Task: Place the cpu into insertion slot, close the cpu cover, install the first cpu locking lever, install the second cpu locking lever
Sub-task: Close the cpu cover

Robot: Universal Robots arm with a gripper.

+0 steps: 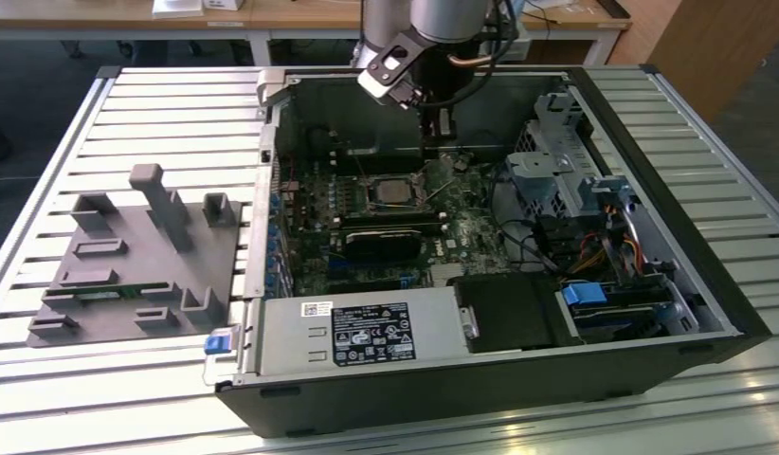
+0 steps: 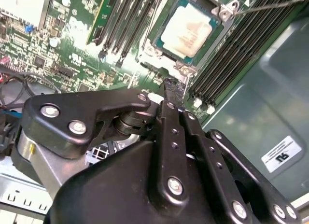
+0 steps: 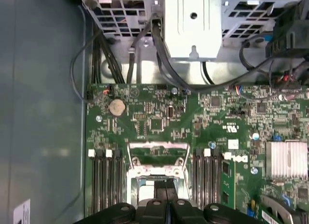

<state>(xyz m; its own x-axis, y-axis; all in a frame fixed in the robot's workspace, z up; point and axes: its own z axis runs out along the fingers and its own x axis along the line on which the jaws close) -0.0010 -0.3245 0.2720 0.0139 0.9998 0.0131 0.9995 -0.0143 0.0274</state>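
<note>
Slatted table (image 1: 61, 114); open computer case (image 1: 491, 403) lying on it, with the arm reaching down inside; grey fixture block (image 1: 124, 256) outside the case, well apart from the pincer (image 1: 437, 142).

Motherboard (image 3: 159, 118) directly beneath the pincer; memory slots (image 2: 231, 50) flank the tips on both sides in the first wrist view.

Pincer state: narrow; in both wrist views the fingers (image 3: 159, 204) are pressed together with nothing between them.

Insertion slot (image 2: 158, 31): just ahead of the tips; in the second wrist view the pincer (image 2: 175, 86) hangs at its near edge; touching or just above, you cannot tell.

cpu cover (image 3: 157, 145): thin metal frame just beyond the tips in the first wrist view, with green board showing through its window; judged swung open rather than down on the chip, though its tilt is hard to read.

cpu (image 2: 189, 30): seated flat in the slot, silvery top bare.

Locking lever (image 2: 275, 4): thin wire running from the slot's far corner out over the memory slots, away from the pincer; judged unlatched.

Step in hand, by judgement: placing is done; you are at closing the cover. It calls for a small, steady push with shut tips on the frame's edge alone; keep off the chip top; mind the lever wire.
</note>
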